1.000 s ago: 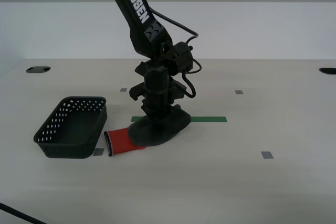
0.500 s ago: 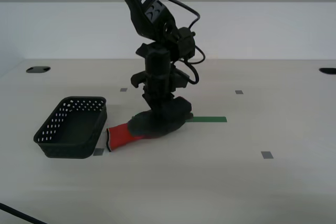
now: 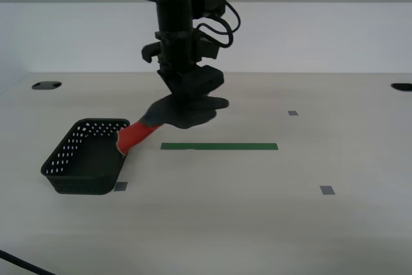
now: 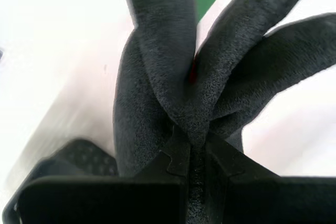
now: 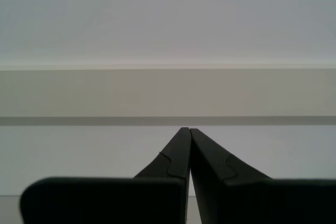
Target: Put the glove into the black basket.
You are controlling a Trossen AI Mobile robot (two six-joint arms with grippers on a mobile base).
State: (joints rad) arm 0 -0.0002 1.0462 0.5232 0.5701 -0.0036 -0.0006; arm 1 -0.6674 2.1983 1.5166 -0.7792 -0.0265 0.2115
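Second gripper [image 3: 190,92] clenched on the glove [image 3: 180,113], jaws pinching the dark fabric, glove fingers [image 4: 220,77] splaying out past the tips in the second wrist view. Glove held clear of the table [image 3: 257,223], dark hand under the jaws, red cuff [image 3: 133,136] drooping toward the exterior view's left, its end at the right side of the basket [image 3: 67,159]. Green tape strip [image 3: 219,147] on the table below. First gripper [image 5: 188,132] pressed closed on nothing, facing a pale wall [image 5: 168,24].
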